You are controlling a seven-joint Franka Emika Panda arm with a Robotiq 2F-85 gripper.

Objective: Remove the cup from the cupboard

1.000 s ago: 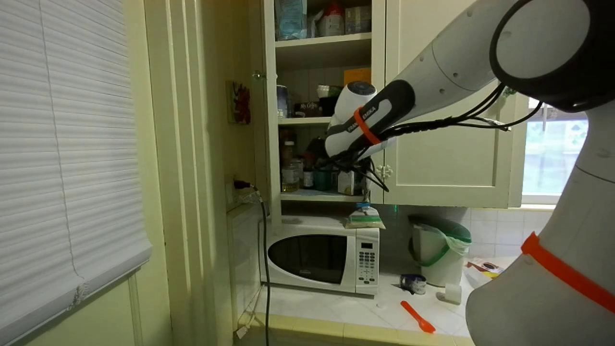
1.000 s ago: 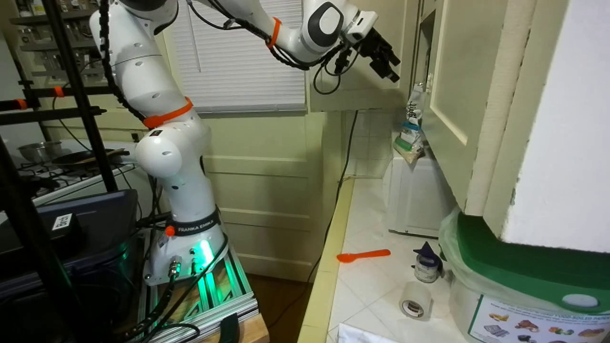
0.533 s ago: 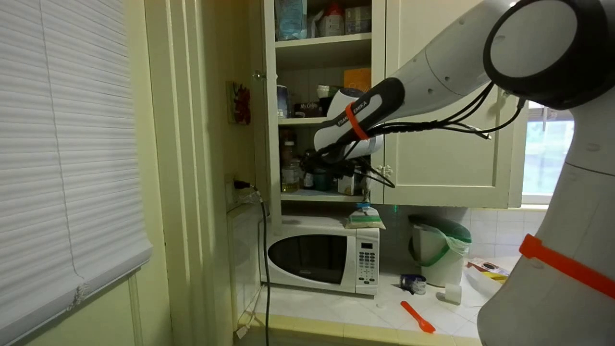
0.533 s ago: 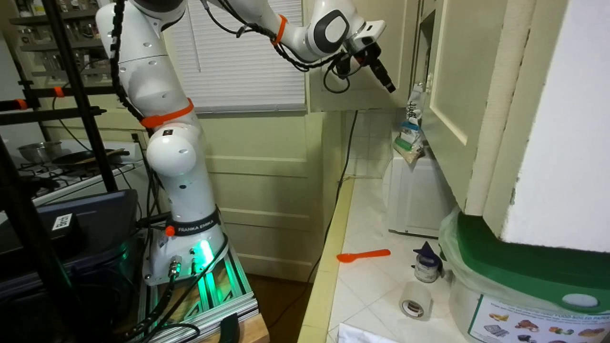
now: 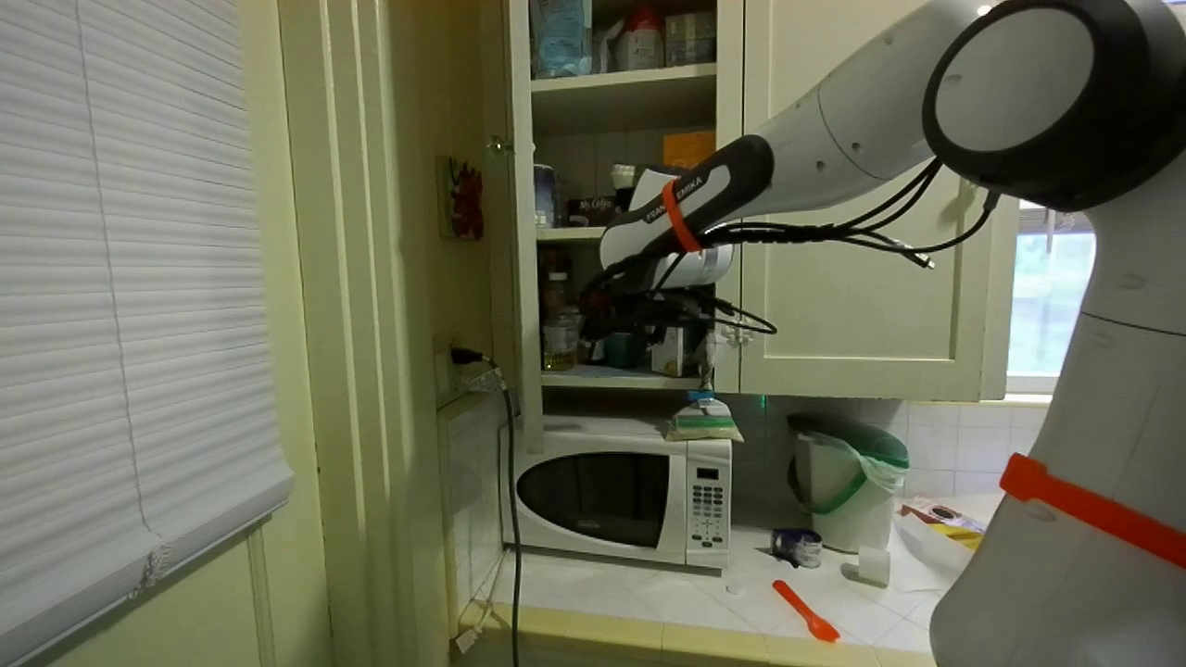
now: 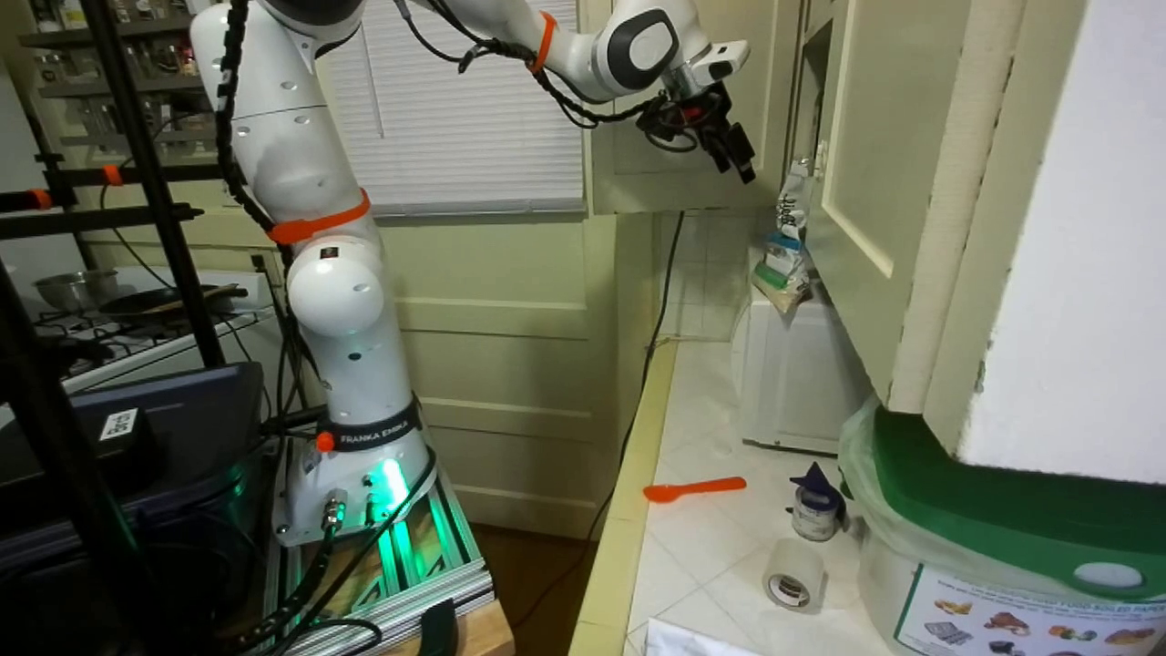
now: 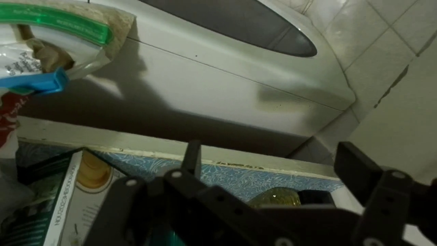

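The cup (image 5: 623, 351) is found on the lowest visible shelf (image 5: 602, 380) of the cream-painted cupboard (image 5: 729, 111), just below the gripper (image 7: 268, 160) as seen in an exterior view. Its upper part is covered by the gripper's dark body, so the rim cannot be made out. What is left uncovered is a plain, smooth wall in deep teal-green, gently rounded and dimly lit. In the wrist view only a sliver of teal is shown beneath the gripper's links, at the bottom edge; the rest is blocked from sight.

The gripper is tilted downward before the cupboard's opening, and its fingers (image 7: 193, 160) are spread wide apart. Blue patterned shelf lining (image 7: 232, 179) can be seen through the gap between them.

Also below the gripper, on the same shelf, a pale box (image 5: 667, 357) and a bottle of yellow liquid (image 5: 560, 352) are seen, with the cup between them. Farther beneath the gripper, the white microwave (image 5: 593, 500) is topped by a bag (image 5: 706, 409) on which a green strip (image 7: 68, 24) and a blue clip (image 7: 41, 81) can be seen.
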